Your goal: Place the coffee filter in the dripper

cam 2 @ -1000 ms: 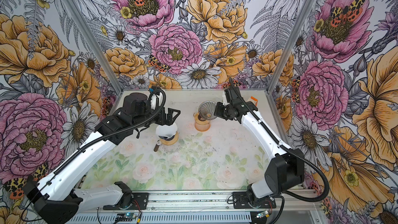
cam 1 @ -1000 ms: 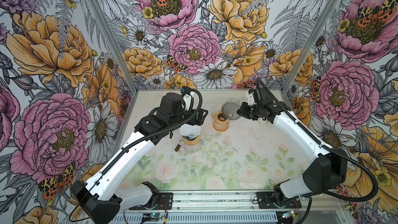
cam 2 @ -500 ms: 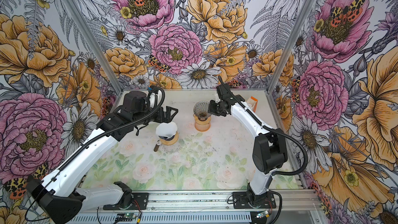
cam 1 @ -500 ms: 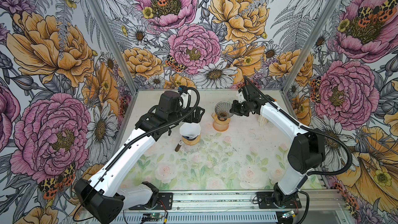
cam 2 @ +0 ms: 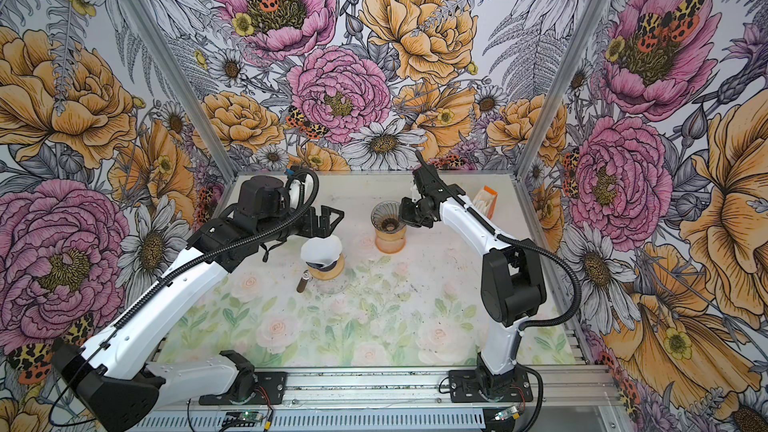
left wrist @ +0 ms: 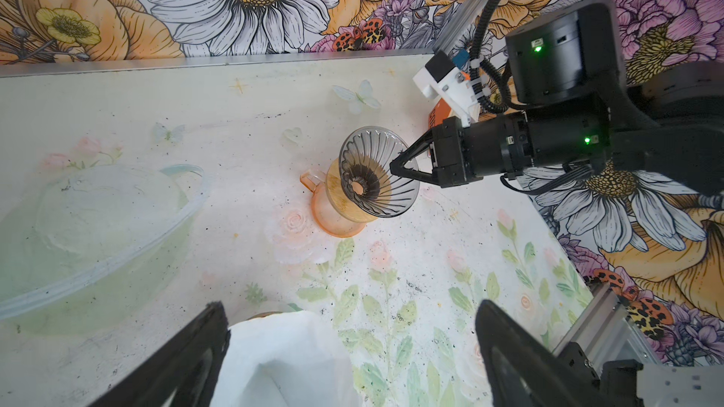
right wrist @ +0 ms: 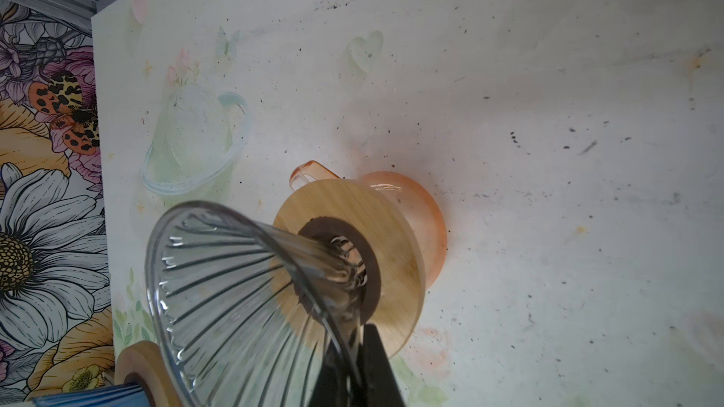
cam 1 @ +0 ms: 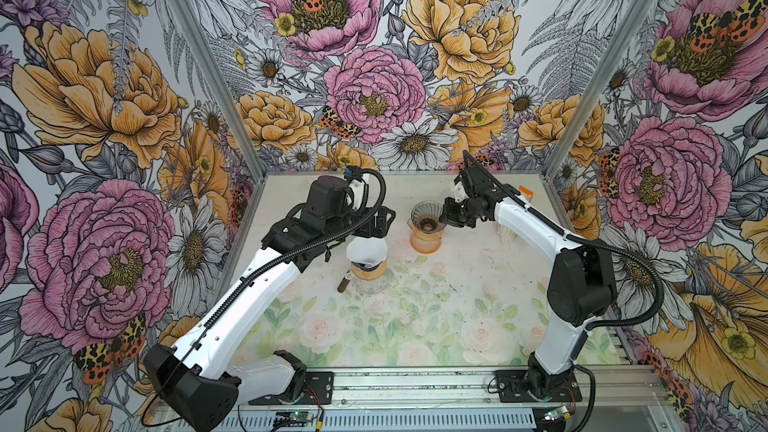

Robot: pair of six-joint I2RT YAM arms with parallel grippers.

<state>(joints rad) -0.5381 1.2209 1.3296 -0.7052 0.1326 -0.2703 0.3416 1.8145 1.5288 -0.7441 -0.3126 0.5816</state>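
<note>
One filter just beneath left pincer

Clad in white shells, jointed in black housings, strung with ribbed black cables, dotted with green lights.

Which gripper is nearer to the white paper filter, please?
Left. The left gripper hangs open right by the filter; the right gripper is farther off, shut on the rim of the glass dripper.
</note>
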